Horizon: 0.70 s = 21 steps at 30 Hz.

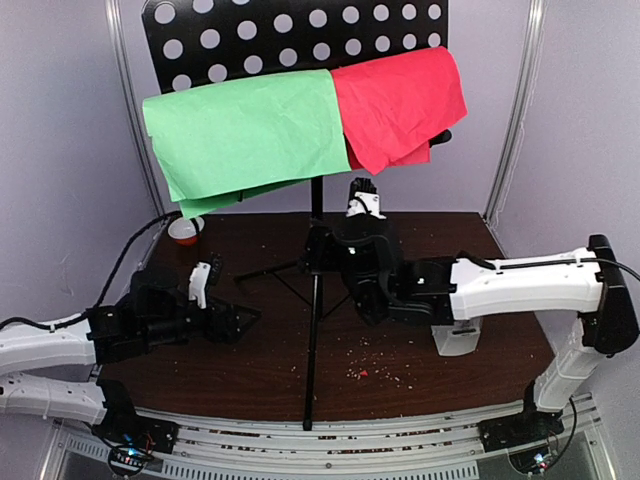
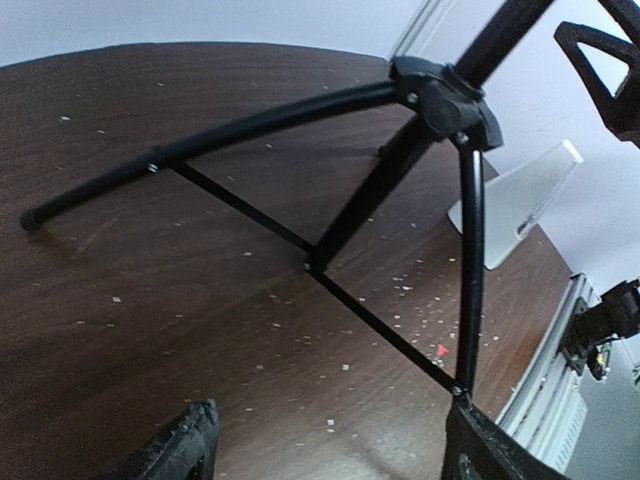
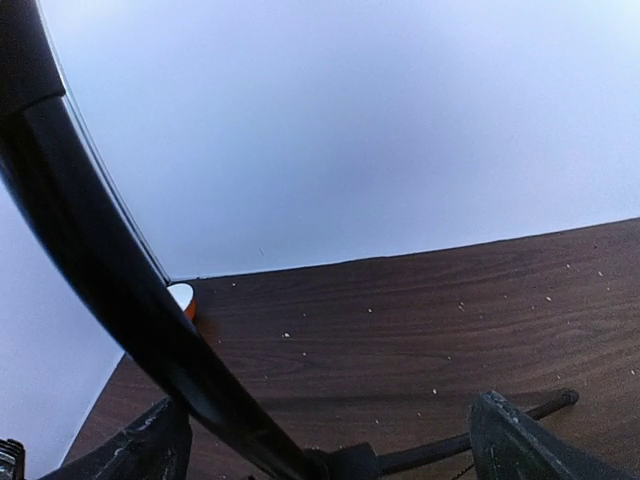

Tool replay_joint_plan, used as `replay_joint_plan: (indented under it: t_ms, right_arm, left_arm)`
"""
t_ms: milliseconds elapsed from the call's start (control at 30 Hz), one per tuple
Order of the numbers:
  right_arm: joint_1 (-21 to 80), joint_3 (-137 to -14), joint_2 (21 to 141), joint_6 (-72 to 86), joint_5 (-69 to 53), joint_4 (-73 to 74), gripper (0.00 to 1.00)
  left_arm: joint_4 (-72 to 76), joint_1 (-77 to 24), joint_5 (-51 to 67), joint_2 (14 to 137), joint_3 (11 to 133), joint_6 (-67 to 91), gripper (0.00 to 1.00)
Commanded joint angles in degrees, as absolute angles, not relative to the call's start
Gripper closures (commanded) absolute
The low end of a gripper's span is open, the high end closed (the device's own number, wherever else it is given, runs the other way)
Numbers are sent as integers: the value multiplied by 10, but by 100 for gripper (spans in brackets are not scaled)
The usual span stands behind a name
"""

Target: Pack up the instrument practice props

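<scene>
Black fingertips of the left pincer frame the bottom of its wrist view. They are spread wide with nothing between them, low over the dark brown wooden table and just beside one foot of the tall black tripod music stand. The right pincer is also open. Its fingers sit on either side of the stand's pole near the leg hub without clamping it.

The stand sits mid-table. A green paper sheet and a red paper sheet are draped over its perforated desk. A white pyramid metronome stands on the table under the right forearm. A small orange-and-white bowl sits at the far left, and crumbs are scattered across the wood.

The stand is probably stiff and light but top-heavy, and its thin tube looks smooth. A hold on the pole just above the hub, with the other pincer steadying a leg, should keep it from tipping. The sheets are limp and could slide off if the stand is jolted, so each should be pinched at a hanging edge. The metronome's tapered sides may slip, so a low grip near its base seems safest.
</scene>
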<state>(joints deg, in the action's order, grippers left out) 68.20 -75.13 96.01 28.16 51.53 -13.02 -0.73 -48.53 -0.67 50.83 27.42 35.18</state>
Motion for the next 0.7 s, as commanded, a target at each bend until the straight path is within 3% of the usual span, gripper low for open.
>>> replay_joint_plan:
  t_ms: [0,200,500,567,667]
  right_arm:
    - [683,-657,872,340,497,-137,1]
    - [681,-599,793,345,485,-83,0]
    - [674,-562,738,336,470,-64,0]
    - [672,-550,730,341,470,-62,0]
    - [671,-536,720,351,470,-56,0]
  left_arm:
    - [139,-568,-53,591,297,454,18]
    - [204,-630,-46,756,382,457,17]
    - [205,-635,-76,868,434,463,18]
    - [199,-638,-78,883,446,451,26]
    - [164,-639,-104,888,461,432,56]
